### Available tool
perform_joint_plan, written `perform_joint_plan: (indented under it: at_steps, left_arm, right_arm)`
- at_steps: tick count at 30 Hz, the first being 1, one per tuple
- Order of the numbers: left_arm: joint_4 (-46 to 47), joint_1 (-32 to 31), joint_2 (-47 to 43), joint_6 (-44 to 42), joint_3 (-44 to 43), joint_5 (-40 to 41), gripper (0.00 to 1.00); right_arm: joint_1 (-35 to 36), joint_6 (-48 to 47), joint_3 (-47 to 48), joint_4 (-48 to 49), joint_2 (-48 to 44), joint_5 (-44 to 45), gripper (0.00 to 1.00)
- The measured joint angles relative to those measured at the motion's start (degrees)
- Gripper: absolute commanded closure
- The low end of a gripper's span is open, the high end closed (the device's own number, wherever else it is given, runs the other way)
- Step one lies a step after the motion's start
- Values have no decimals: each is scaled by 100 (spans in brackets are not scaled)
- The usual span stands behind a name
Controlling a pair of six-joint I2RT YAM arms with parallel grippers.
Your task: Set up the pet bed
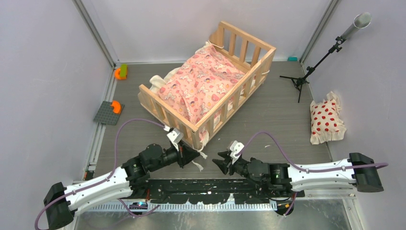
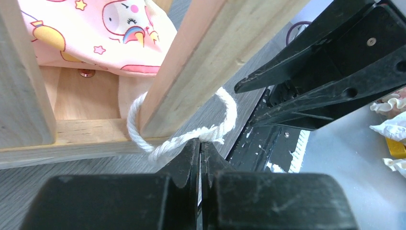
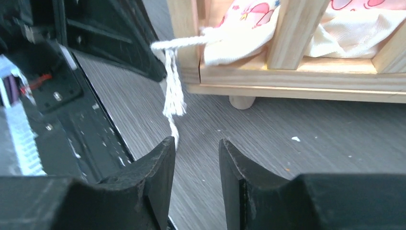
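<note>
Near corner: the left gripper (image 2: 200, 143) is pinched shut on a cream tie (image 2: 218, 129) of the cushion, and the right gripper (image 3: 196, 143) is parted, holding nothing, just beside it.

The cream tie loops round the corner post (image 2: 201, 62), and a frayed end hangs beside it. The pet bed (image 1: 167, 109) is light wood with slatted rails and a round foot (image 3: 242, 101). It sits angled mid-table (image 3: 297, 120) with a pink cartoon cushion (image 1: 201, 84) inside. Open tabletop runs from its right rail to a red-dotted pillow (image 1: 326, 120) by the right wall. Both arms reach low and inward from the near edge, their fingers close together at that corner.
</note>
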State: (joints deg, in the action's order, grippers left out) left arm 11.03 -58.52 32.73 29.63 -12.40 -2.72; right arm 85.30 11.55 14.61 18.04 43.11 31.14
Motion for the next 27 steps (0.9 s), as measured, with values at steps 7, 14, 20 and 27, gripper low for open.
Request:
perform_joint_plan:
  at_steps: [7, 14, 20, 27]
  left_arm:
    - [-162, 0, -4, -125, -57, -216, 100]
    - [-249, 0, 31, -219, -57, -323, 100]
    - [-280, 0, 31, -313, -57, -361, 100]
    - [-282, 0, 28, -317, -57, -398, 100]
  right_arm:
    - [-286, -1047, -195, 313, -46, -588, 50]
    - [-726, -1097, 197, 474, 833, -1462, 49]
    - [-1047, -940, 437, 693, 1362, -2057, 48]
    - [-1292, -857, 566, 903, 1832, -2522, 48]
